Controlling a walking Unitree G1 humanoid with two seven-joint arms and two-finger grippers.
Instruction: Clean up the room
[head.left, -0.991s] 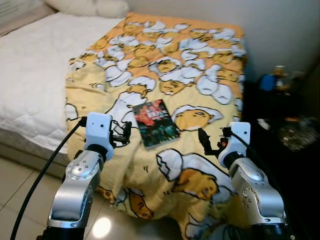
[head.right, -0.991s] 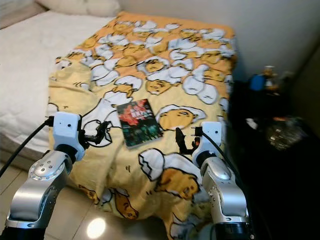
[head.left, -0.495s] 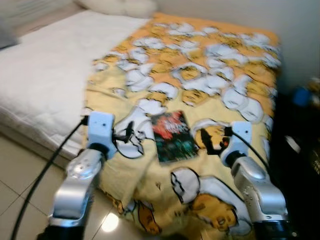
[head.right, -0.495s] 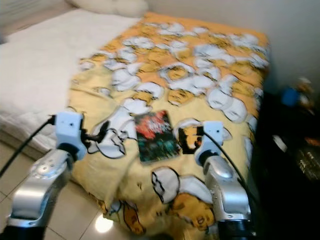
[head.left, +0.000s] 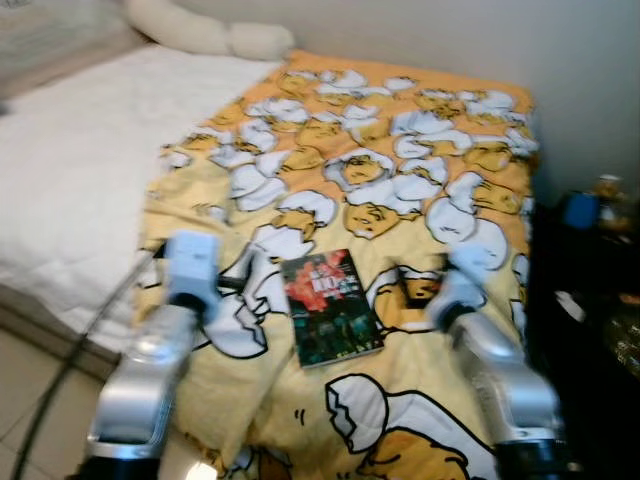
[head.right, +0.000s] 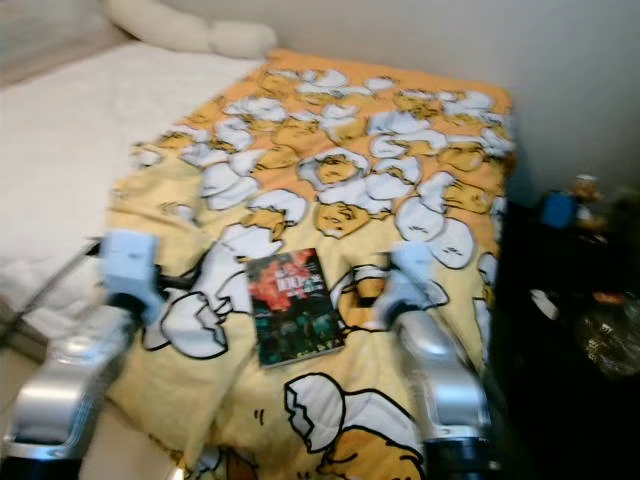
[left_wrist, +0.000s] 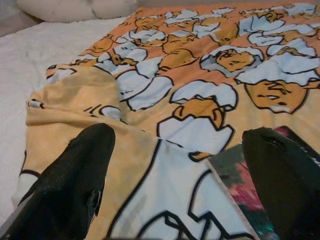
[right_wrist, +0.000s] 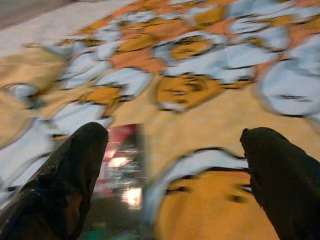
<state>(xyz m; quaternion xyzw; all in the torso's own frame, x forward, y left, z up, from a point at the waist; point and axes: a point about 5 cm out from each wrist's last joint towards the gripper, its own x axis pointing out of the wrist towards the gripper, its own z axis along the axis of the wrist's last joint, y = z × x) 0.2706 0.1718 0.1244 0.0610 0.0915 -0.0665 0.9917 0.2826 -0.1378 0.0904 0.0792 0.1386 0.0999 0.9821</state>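
Both grippers spread wide and empty, left gripper (left_wrist: 175, 185) and right gripper (right_wrist: 170, 185) flanking book (head.left: 329, 308) on blanket (head.left: 400, 150); pinch its near edge.

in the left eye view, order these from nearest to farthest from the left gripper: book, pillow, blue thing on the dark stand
Measured from the left gripper, which hovers over the left part of the yellow blanket:
1. Book: lying flat on the blanket just to its right.
2. Pillow: at the head of the bed, far up.
3. Blue thing: on the dark stand beyond the bed's right side.
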